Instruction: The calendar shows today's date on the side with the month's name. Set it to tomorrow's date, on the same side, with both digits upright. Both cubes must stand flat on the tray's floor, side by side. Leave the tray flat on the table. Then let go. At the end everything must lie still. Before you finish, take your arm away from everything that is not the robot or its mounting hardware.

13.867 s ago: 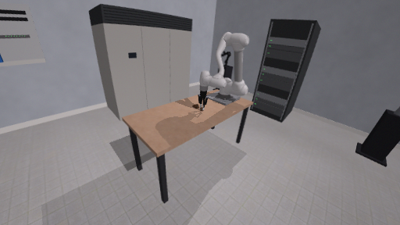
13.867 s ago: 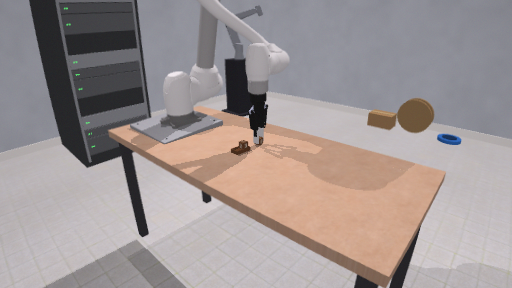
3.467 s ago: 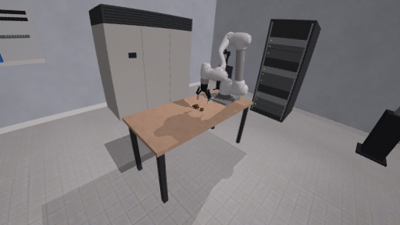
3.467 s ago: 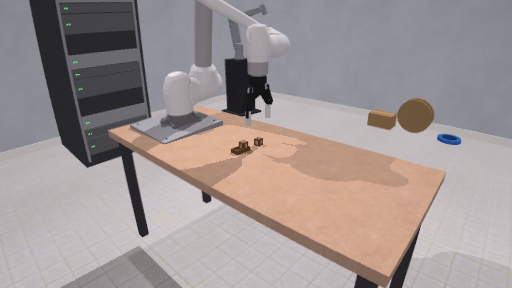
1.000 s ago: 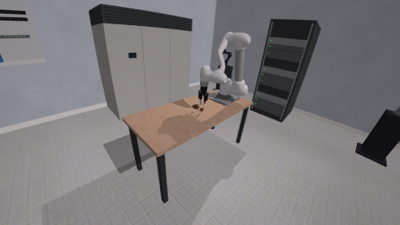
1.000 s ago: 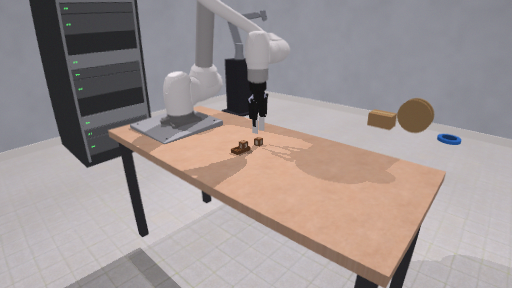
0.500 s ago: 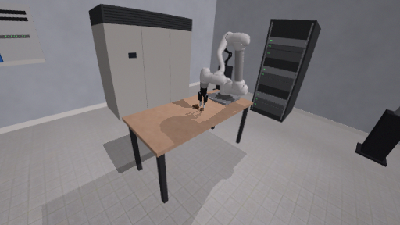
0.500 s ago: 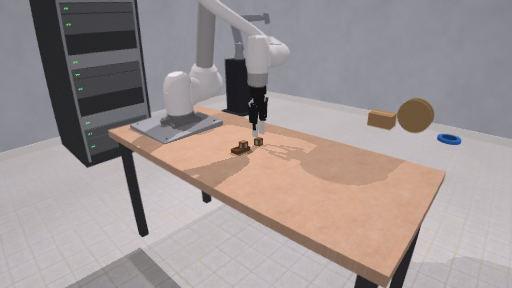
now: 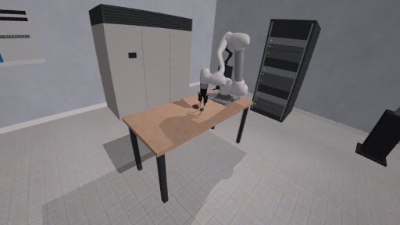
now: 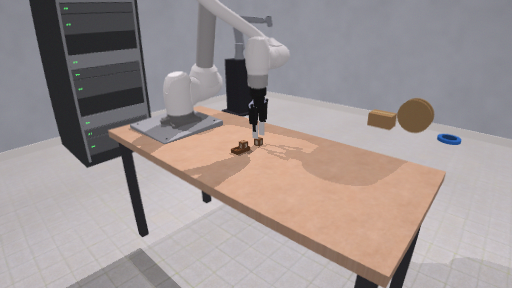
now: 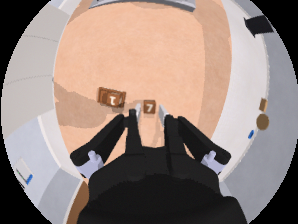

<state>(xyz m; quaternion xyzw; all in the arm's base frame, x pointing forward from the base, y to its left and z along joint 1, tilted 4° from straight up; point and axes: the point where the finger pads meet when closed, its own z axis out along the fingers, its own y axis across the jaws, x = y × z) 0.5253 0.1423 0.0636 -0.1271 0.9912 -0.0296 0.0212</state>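
A small brown wooden tray (image 10: 240, 149) lies flat on the table near the robot's base. One cube (image 10: 244, 144) stands in it, and in the wrist view this cube (image 11: 113, 99) shows a "1" on top. A second cube (image 10: 258, 142) stands on the table just right of the tray, apart from it. In the wrist view this loose cube (image 11: 150, 107) shows a "7". My gripper (image 10: 256, 134) points straight down just above the loose cube. Its fingers stand partly apart on either side of the cube and do not grip it. In the top view the gripper (image 9: 201, 106) is small.
The arm's grey base plate (image 10: 176, 125) sits at the table's far end. A server rack (image 10: 92, 75) stands behind it and a cabinet (image 9: 142, 58) beyond the table. On the floor are a box (image 10: 381, 119), a round disc (image 10: 415, 115) and a blue ring (image 10: 448, 139).
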